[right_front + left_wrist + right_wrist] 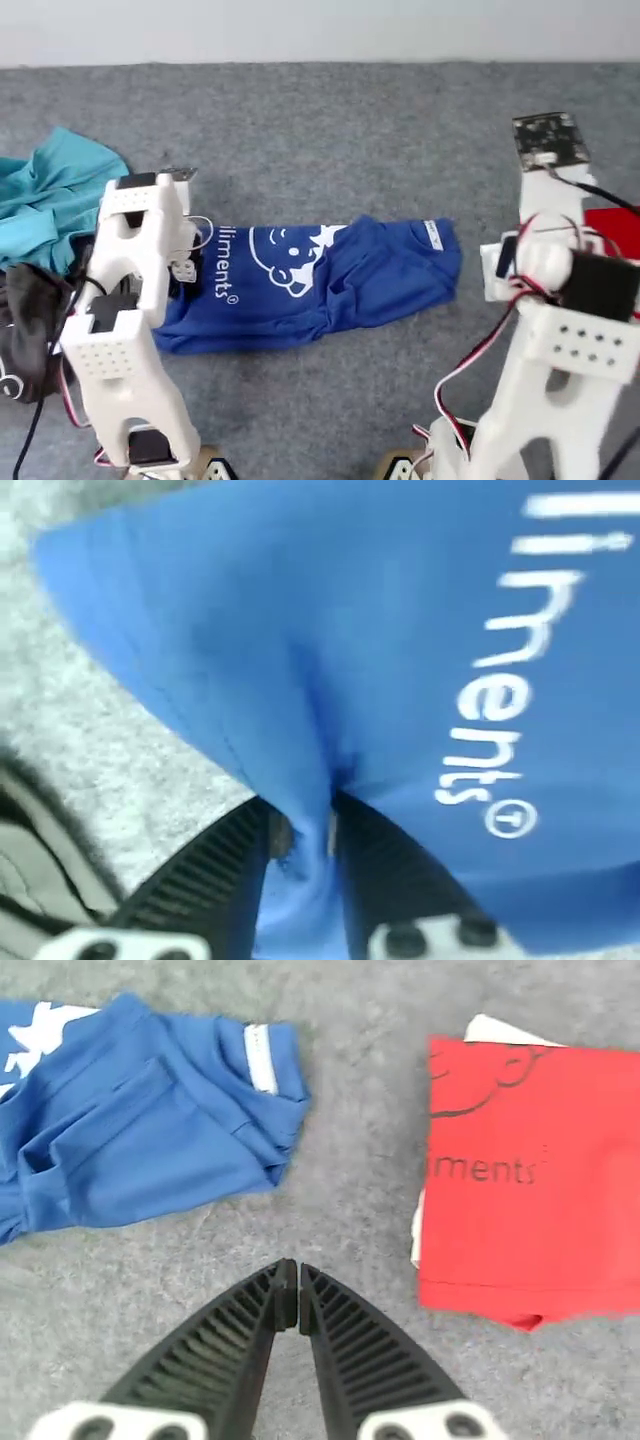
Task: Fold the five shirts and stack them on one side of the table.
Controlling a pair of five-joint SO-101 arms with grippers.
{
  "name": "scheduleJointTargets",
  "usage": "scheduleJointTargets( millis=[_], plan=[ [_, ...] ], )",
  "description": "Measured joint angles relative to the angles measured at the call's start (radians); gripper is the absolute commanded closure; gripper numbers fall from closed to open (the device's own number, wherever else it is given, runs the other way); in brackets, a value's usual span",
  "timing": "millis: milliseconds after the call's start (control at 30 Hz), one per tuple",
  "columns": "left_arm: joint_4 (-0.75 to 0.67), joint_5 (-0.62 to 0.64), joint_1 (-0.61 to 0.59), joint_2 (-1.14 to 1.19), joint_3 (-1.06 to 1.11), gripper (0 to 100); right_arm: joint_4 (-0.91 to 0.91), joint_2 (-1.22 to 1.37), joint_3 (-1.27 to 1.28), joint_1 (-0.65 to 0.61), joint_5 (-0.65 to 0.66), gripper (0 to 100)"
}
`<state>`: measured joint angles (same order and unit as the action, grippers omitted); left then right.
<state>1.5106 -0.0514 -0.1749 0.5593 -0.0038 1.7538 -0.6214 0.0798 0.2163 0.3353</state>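
A blue shirt (330,275) with white print lies partly folded across the middle of the grey carpet. My left gripper (305,830) is shut on a pinched fold of the blue shirt (330,660) at its left end. In the high view the left arm (135,290) stands over that end. My right gripper (290,1305) is shut on nothing, above bare carpet between the blue shirt (140,1140) and a folded red shirt (530,1180). The red shirt (615,228) lies at the right edge, with a white one under it.
A teal shirt (45,195) is heaped at the far left, with a dark garment (25,335) below it. The right arm (560,300) stands at the right. Grey carpet (340,130) stretches open behind the blue shirt.
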Motion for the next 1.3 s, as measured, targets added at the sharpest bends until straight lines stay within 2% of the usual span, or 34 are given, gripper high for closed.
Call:
scheduleJointTargets(
  millis=[200, 300, 533, 733, 933, 1300],
  plan=[
    [0.000, 0.000, 0.000, -0.095, 0.003, 99, 0.002, -0.052, 0.000, 0.087, 0.046, 98.7],
    [0.043, 0.000, 0.051, -0.206, 0.003, 99, 0.002, -0.058, 0.000, 0.132, 0.101, 98.7],
    [0.110, -0.003, 0.354, -0.437, 0.003, 99, 0.002, -0.060, 0.000, 0.227, 0.167, 98.7],
    [0.078, 0.002, 0.571, -0.459, -0.046, 99, 0.002, -0.060, 0.000, 0.241, 0.173, 98.7],
    [0.077, 0.015, 0.710, -0.356, -0.226, 99, 0.002, -0.060, 0.078, 0.241, 0.173, 98.7],
    [0.104, 0.057, 0.845, 0.026, -0.698, 99, 0.002, -0.060, 0.160, 0.241, 0.173, 98.7]
  ],
)
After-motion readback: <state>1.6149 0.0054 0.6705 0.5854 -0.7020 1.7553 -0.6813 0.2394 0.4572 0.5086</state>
